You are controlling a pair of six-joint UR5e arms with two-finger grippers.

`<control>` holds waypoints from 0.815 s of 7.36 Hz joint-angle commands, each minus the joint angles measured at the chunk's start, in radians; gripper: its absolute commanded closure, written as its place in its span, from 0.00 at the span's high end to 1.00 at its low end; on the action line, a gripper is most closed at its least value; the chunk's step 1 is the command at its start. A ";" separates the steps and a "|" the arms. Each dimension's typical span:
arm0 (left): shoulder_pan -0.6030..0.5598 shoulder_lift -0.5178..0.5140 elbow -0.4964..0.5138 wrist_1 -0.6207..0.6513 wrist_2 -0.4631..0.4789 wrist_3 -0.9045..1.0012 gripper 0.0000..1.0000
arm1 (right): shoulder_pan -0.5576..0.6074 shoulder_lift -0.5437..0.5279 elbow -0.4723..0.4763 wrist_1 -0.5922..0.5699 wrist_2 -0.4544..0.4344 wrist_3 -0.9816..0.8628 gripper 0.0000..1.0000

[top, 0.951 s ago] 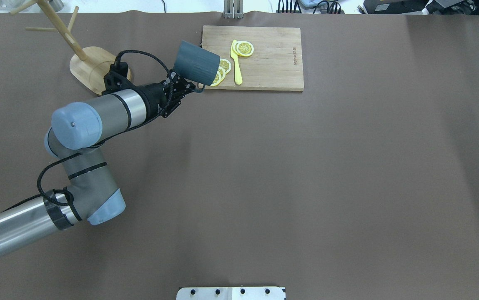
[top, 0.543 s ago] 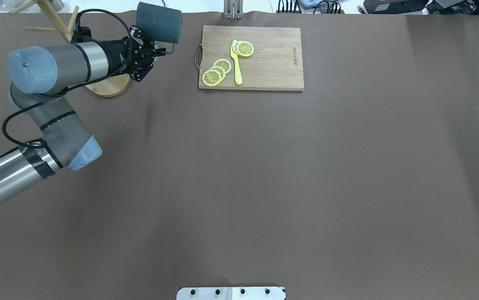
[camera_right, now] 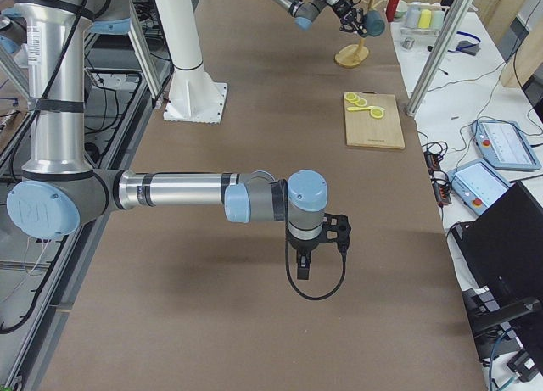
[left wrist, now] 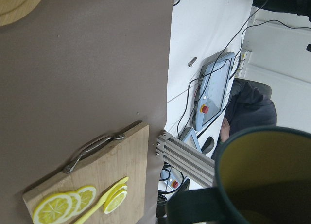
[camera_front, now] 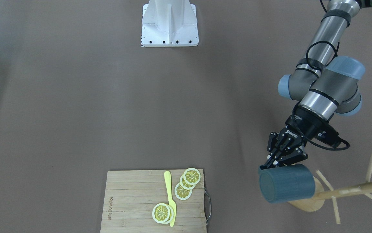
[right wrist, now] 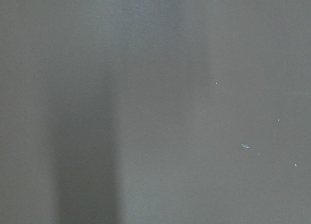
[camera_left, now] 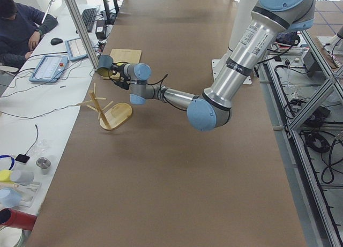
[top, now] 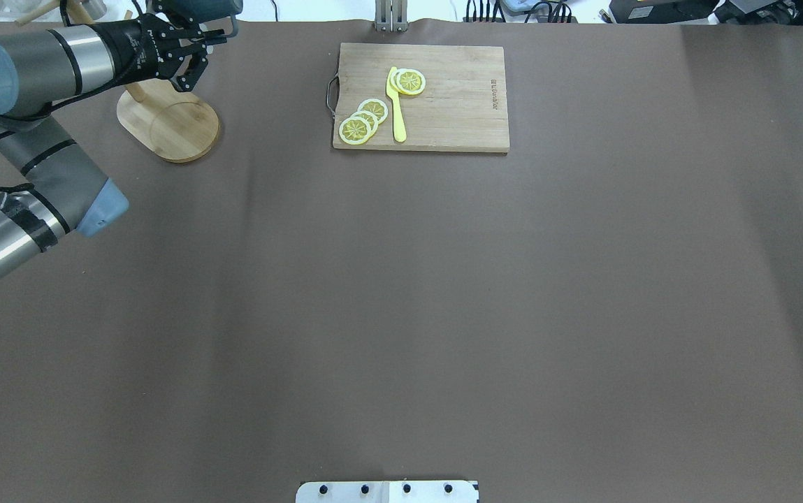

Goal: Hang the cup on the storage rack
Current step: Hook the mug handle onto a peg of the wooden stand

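Observation:
The slate-blue cup (camera_front: 286, 183) hangs on its side in the air, with my left gripper (camera_front: 275, 164) shut on its handle. It is beside the upper part of the bamboo storage rack (camera_front: 351, 190), in front of the rack's oval base. From overhead the cup (top: 205, 7) is cut by the top edge, with the left gripper (top: 218, 33) just above the storage rack (top: 169, 120). The left wrist view shows the cup's yellow-olive inside (left wrist: 265, 185). My right gripper (camera_right: 303, 264) hovers over bare table far off; I cannot tell its state.
A wooden cutting board (top: 443, 98) with lemon slices (top: 363, 120) and a yellow knife (top: 396, 105) lies right of the rack. The table's far edge is just behind the rack. A person sits at a desk (camera_left: 21, 27) beyond it.
My left arm has swung the cup from over the cutting board's left end to the left and farther back, up beside the rack's pegs. The grip has not changed.

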 commanded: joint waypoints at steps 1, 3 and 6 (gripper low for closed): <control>-0.044 0.000 0.073 -0.100 -0.001 -0.191 0.00 | 0.000 0.003 0.002 0.000 -0.004 0.000 1.00; -0.045 0.006 0.117 -0.181 0.002 -0.259 0.00 | 0.000 0.003 0.004 0.000 -0.004 0.000 1.00; -0.050 0.010 0.151 -0.220 0.005 -0.302 0.00 | 0.000 0.003 0.006 0.000 -0.006 0.000 1.00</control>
